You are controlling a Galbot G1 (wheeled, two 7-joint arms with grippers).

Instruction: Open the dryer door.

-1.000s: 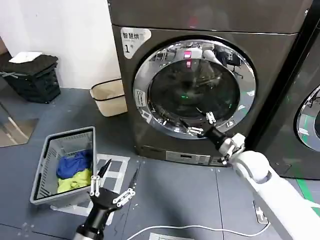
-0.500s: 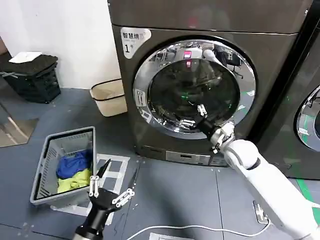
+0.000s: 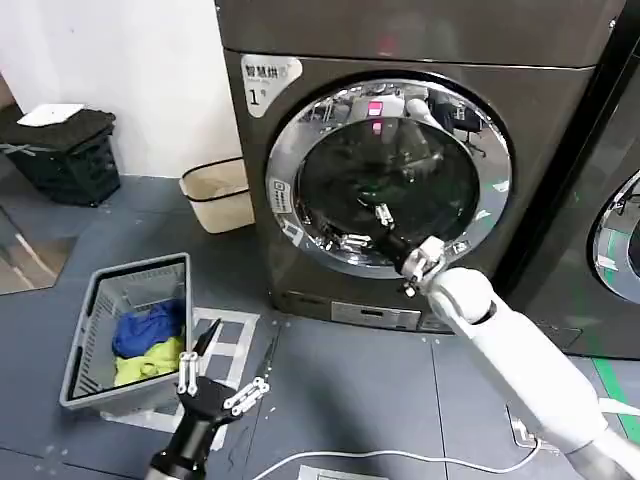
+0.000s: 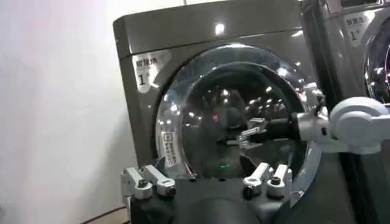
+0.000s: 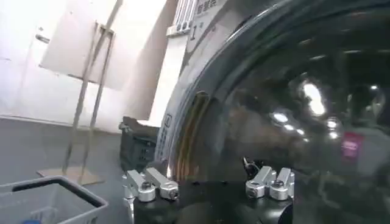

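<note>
Right pincer (image 3: 362, 227) spread apart against shut dryer door (image 3: 390, 175); laundry basket (image 3: 100, 320) well clear.

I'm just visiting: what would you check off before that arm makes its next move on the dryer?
1. Dryer door shut: ok, it sits flush in its frame.
2. Right gripper open: ok, fingers spread.
3. Right gripper at the door: ok, in front of the lower glass.
4. Gripper hooked on the door's edge: not ok, it sits over the glass.
5. Left gripper out of the way: ok, low by the laundry basket.
</note>
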